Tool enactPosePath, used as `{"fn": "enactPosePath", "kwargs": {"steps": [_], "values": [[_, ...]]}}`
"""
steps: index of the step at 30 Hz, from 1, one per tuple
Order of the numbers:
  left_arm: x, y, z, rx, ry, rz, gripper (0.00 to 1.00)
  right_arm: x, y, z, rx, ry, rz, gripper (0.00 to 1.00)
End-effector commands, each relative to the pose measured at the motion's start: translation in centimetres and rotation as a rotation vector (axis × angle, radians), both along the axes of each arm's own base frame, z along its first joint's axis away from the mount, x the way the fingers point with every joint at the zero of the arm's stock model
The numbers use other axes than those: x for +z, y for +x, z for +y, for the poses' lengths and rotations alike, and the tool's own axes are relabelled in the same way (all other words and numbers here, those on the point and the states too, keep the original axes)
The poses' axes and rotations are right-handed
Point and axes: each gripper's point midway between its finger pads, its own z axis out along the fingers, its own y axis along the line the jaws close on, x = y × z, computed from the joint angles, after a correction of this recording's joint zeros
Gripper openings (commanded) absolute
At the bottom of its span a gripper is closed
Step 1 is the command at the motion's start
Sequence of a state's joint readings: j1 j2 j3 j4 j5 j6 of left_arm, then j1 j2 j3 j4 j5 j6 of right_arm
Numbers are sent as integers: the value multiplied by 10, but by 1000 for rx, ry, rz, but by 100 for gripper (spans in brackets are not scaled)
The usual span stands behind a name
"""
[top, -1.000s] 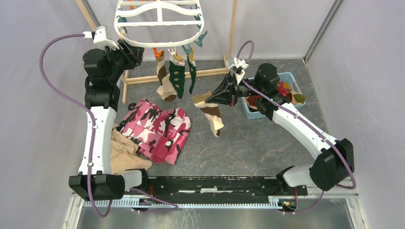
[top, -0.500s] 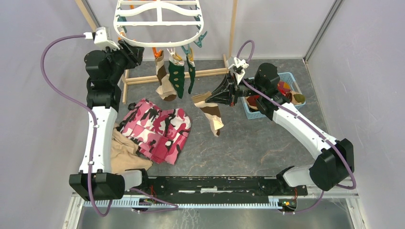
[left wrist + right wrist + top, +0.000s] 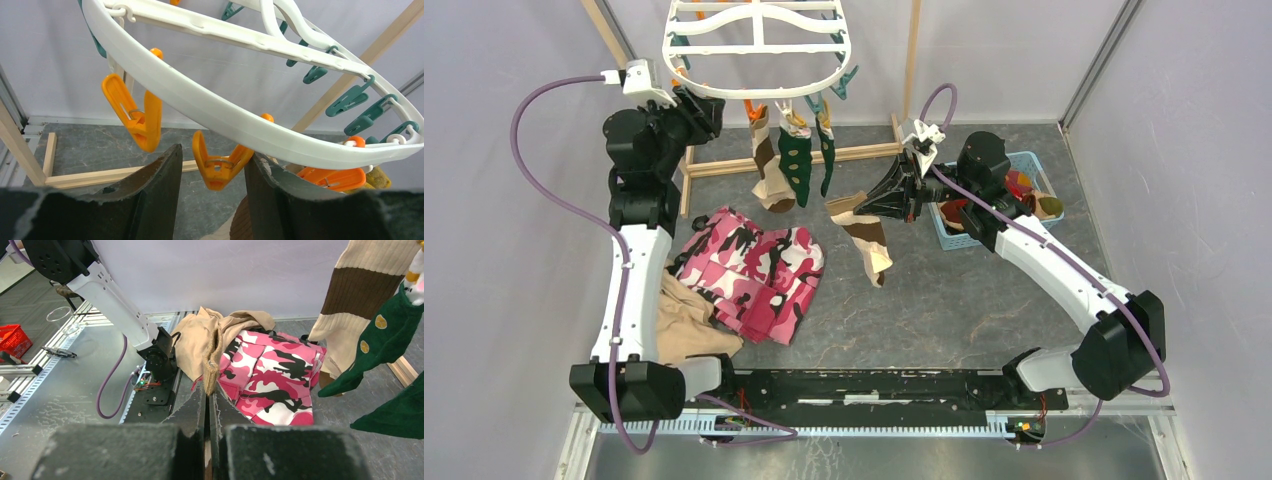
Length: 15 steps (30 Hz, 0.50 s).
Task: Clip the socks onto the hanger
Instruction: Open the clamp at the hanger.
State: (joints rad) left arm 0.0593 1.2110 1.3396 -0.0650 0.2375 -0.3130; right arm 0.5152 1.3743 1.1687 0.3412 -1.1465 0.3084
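Observation:
The white oval hanger (image 3: 759, 50) hangs at the back with orange and teal clips. A brown-striped sock (image 3: 769, 170) and two dark green socks (image 3: 795, 165) dangle from its front rim. My left gripper (image 3: 712, 110) is up at the rim's left end, open. In the left wrist view an orange clip (image 3: 220, 167) hangs between its fingers (image 3: 160, 185), close to the right one. My right gripper (image 3: 864, 205) is shut on the cuff of a tan brown-striped sock (image 3: 869, 245) that hangs in the air right of the clipped socks. The cuff edge (image 3: 212, 360) shows at the shut jaws.
A pink camouflage garment (image 3: 754, 270) and a tan cloth (image 3: 686, 320) lie on the floor at the left. A blue basket (image 3: 1024, 160) with more items sits behind the right arm. The wooden stand's base bar (image 3: 864, 152) and poles (image 3: 912, 60) flank the hanger.
The left arm has shifted very slightly at the hanger's rim. The right gripper and its sock have stayed where they were.

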Motion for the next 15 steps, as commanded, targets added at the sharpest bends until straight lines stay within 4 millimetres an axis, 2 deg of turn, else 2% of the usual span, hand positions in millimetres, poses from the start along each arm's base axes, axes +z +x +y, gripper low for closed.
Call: {"fn": "enactPosePath", "kwargs": {"steps": [1,5,7,15], "values": [[30,-11,1,4,61,-111,56,21,-2,0,7,34,-68,0],[32,-16,0,-3,63,-118,56,21,-2,1,9,34,-68,0],[41,-18,0,1,70,-157,56,21,-1,1,9,34,-67,0],[40,-15,2,10,84,-161,55,21,-2,1,9,34,-68,0]]}}
